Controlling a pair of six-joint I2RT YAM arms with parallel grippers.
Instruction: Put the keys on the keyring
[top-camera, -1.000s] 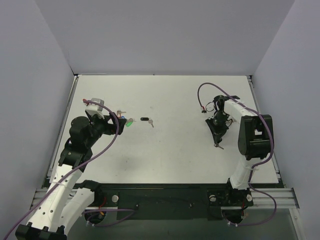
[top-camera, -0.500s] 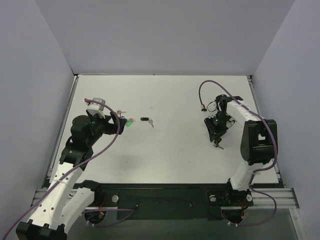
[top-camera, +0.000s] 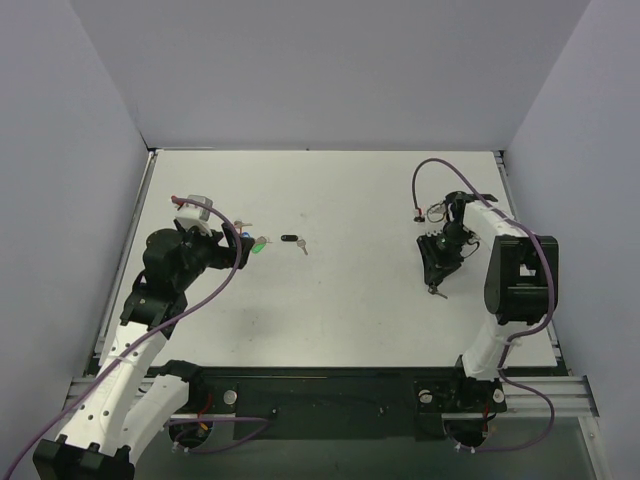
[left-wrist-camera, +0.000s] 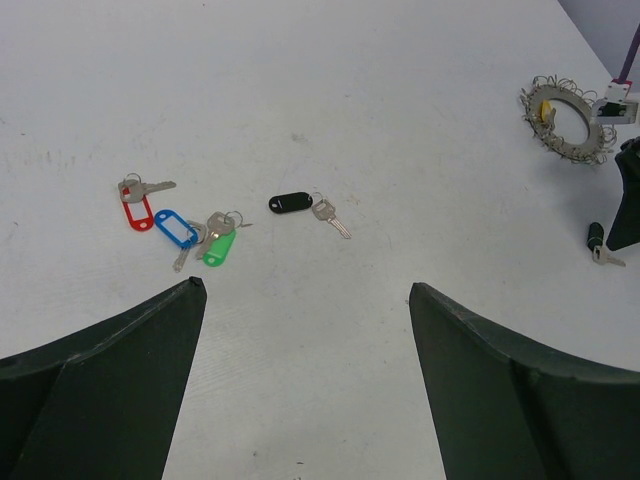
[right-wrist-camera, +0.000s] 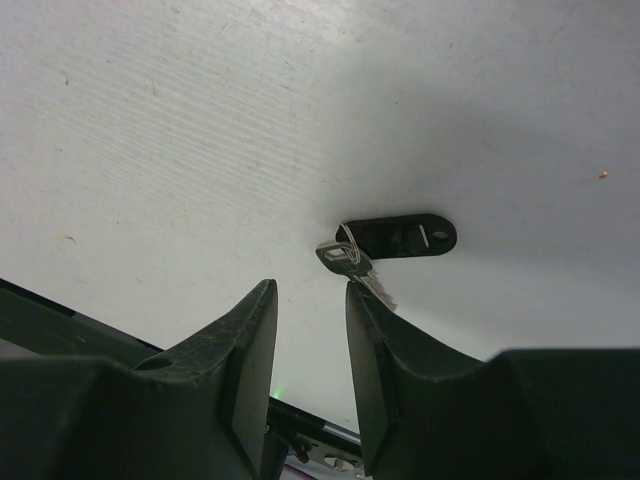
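Left wrist view: left gripper (left-wrist-camera: 308, 288) hangs high over the table (left-wrist-camera: 400, 60), jaws spread wide, nothing between them.
Lower-left cluster: red-tagged key (left-wrist-camera: 133, 203), blue-tagged key (left-wrist-camera: 176, 228) and green-tagged key (left-wrist-camera: 219, 247) lie loose and close together, none on the ring.
Centre: black-tagged key (left-wrist-camera: 291, 203) sits alone, also loose.
Upper right: keyring (left-wrist-camera: 565, 122) lies flat on the table with a yellow tag (left-wrist-camera: 546, 110) inside its loop; threaded or merely lying there, I can't tell.
Right edge: second black-tagged key (right-wrist-camera: 400, 238) is on the table just beyond the right gripper (right-wrist-camera: 310, 295), whose jaws stand narrowly parted, gripping nothing.
Progress: early by my reckoning, at best one key on and five to go.
Hard to see: the ring's opening is too small to make out, and the right gripper is cut off at the frame edge in the left wrist view.
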